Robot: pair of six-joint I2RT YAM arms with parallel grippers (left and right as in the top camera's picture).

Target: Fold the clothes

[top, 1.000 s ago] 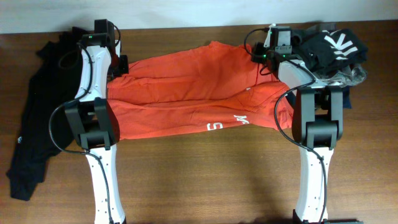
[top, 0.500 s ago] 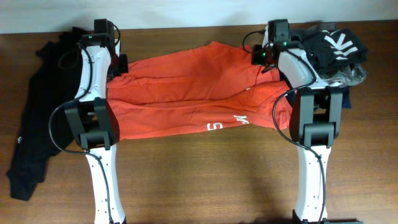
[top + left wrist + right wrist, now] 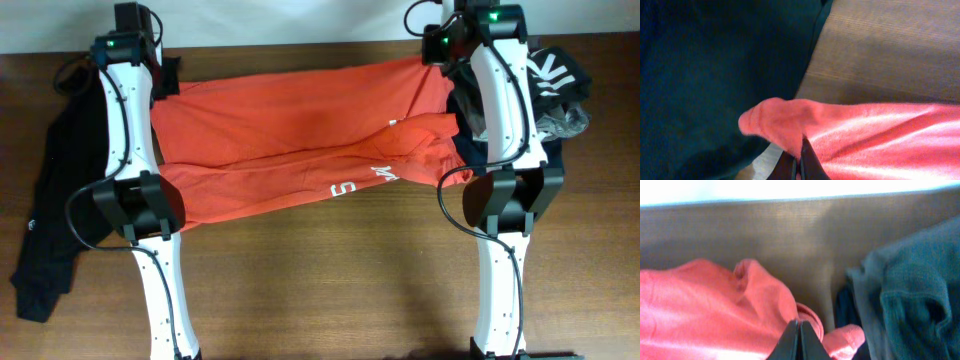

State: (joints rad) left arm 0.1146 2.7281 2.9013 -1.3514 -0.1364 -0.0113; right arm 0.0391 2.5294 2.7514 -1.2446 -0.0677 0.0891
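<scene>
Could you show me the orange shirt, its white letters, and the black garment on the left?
orange shirt [image 3: 290, 130]: overhead view, middle of its body.
white letters [image 3: 341, 188]: overhead view, the S-like letter.
black garment [image 3: 50, 170]: overhead view, its broad middle part.

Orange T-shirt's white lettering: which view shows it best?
Overhead. The white lettering shows along the orange T-shirt's lower edge in that picture, though only a few letters are visible. The left wrist and right wrist views show bunched orange fabric pinched in shut jaws, with no lettering.

Left hand, right hand pinched closed — arms outstretched.
</scene>
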